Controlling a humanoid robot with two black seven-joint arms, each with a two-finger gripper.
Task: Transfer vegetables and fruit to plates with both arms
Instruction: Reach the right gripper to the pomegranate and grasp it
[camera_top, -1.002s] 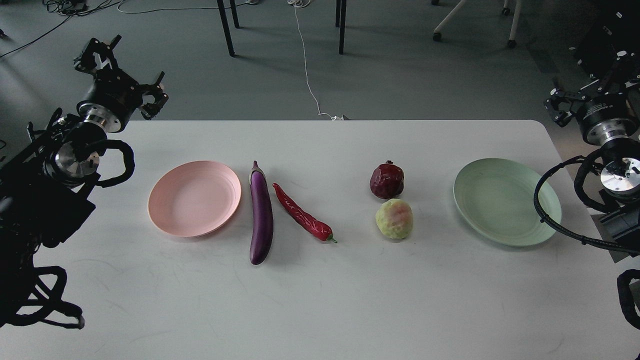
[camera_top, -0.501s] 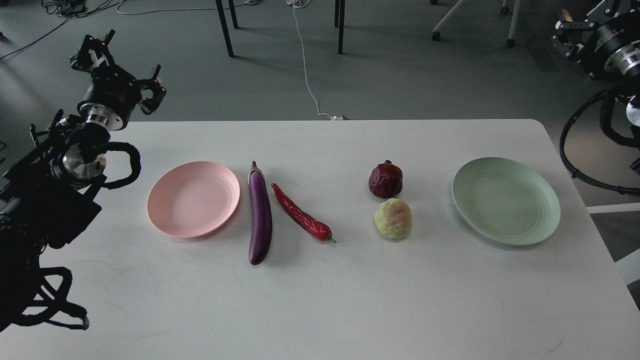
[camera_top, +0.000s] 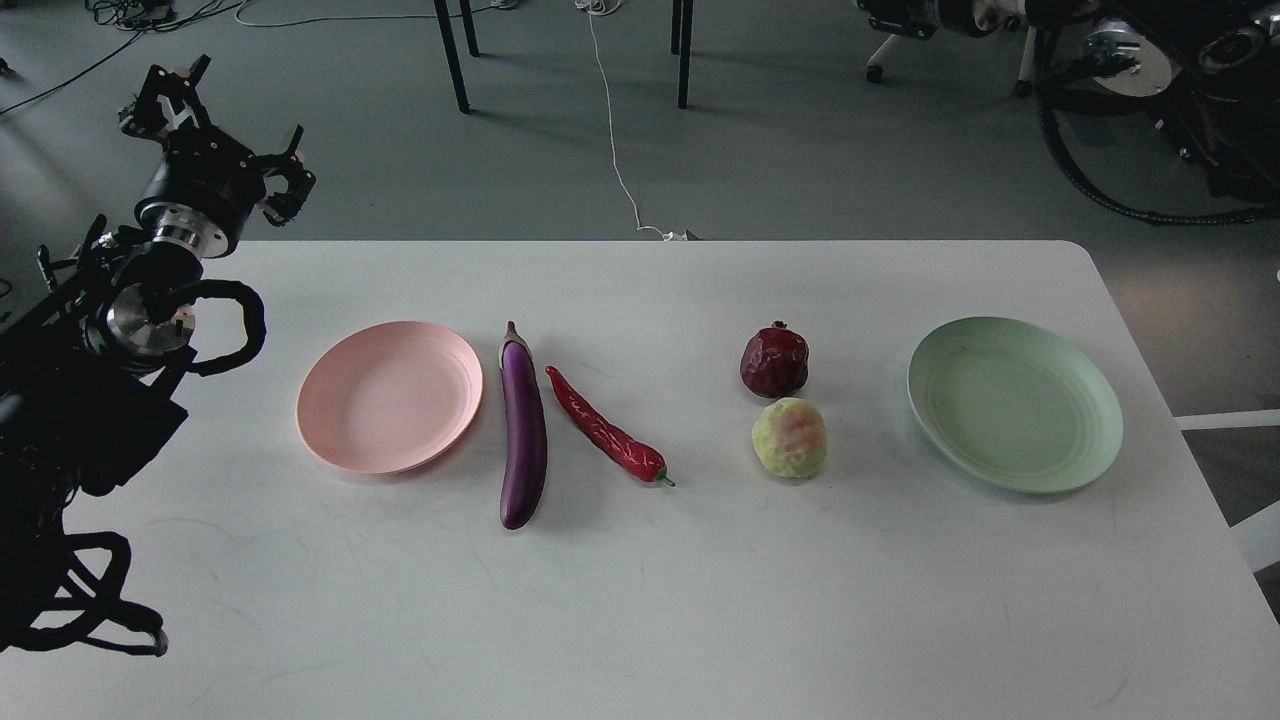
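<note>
A purple eggplant (camera_top: 523, 430) and a red chili (camera_top: 603, 430) lie side by side just right of the empty pale pink plate (camera_top: 390, 396). A dark red pomegranate (camera_top: 774, 360) sits right behind a yellow-green fruit (camera_top: 789, 437), both left of the empty mint green plate (camera_top: 1014, 403). My left gripper (camera_top: 222, 135) is raised beyond the table's back left corner, prongs spread, open and empty. My right arm reaches along the top right edge; its gripper (camera_top: 905, 12) is dark and cut off by the frame.
The white table (camera_top: 640, 600) has a rounded back right corner. Behind it on the grey floor are chair legs (camera_top: 452, 55), a white cable (camera_top: 612, 130) and black arm cables (camera_top: 1110, 195).
My right arm has swung up and away from beside the green plate to the top edge, stretching left. My left gripper has shifted slightly left and up.
</note>
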